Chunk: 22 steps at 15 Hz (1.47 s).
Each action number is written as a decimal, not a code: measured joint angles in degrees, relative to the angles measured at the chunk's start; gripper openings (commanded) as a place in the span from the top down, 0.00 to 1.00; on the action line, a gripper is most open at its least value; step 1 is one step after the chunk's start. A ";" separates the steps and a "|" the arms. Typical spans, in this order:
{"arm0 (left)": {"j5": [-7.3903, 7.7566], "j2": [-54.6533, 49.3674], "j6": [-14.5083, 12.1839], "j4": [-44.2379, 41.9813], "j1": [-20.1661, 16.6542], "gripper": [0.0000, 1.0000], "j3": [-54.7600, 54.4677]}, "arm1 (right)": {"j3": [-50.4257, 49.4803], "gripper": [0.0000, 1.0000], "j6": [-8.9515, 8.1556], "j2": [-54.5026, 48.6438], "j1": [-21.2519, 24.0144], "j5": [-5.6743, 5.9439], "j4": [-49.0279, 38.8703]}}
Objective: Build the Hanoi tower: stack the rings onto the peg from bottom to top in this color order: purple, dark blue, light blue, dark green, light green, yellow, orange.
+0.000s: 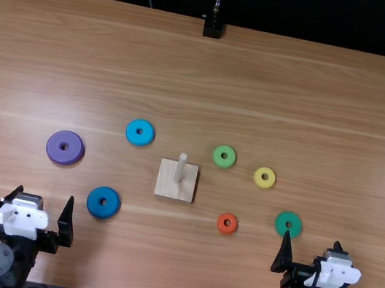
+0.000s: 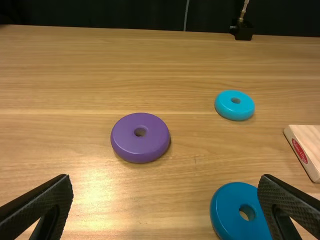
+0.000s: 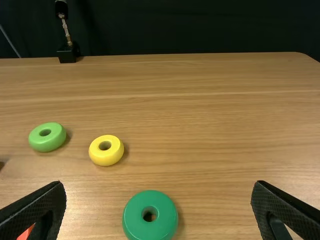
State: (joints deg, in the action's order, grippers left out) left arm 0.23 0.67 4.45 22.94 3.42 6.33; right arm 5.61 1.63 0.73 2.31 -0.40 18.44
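L gripper (image 1: 46, 195) is open & empty, R gripper (image 1: 312, 239) likewise; a low, off-centre approach by L could clip the dk blue ring (image 1: 101, 212) just off its inner finger, or shove the purple ring (image 1: 63, 157) straight ahead of it, prob. the first pick. Farther out, ahead & inward of L, the bare peg (image 1: 181, 164) is thin, so a ring carried tilted or misaligned could jam; its base (image 1: 165, 185) has a red oval label (image 2: 299, 151), print n/legible.
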 measured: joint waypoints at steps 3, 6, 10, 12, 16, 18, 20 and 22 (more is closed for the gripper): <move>0.04 0.00 0.02 0.02 0.02 0.00 0.00 | 0.00 0.00 -0.02 0.00 0.02 -0.02 0.02; 0.02 0.00 0.00 0.00 -0.02 0.00 0.00 | 0.00 0.00 -0.02 0.00 0.00 -0.02 0.00; 0.04 0.00 0.04 0.02 -0.04 0.00 0.00 | 0.00 0.00 -0.04 0.00 0.00 -0.02 0.00; 0.07 0.00 0.00 0.04 -0.04 0.00 0.00 | 0.00 0.00 -0.04 -0.02 0.00 -0.02 0.02; 0.07 0.00 0.00 0.44 0.50 0.00 0.61 | 0.00 0.00 -0.02 0.00 0.00 -0.04 0.02; 0.20 0.48 -0.13 3.30 1.09 0.00 1.57 | 0.00 0.00 -0.02 0.00 0.00 -0.04 0.00; 0.20 5.22 -0.17 4.74 1.09 0.00 4.04 | 0.00 0.00 -0.04 0.00 0.00 -0.04 -0.02; 0.17 11.87 -0.15 4.15 0.63 0.00 11.45 | 0.00 0.00 0.00 0.00 0.00 -0.02 0.00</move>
State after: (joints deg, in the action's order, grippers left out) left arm 0.40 12.53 4.29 27.09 4.05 17.78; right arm 5.61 1.63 0.73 2.31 -0.43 18.44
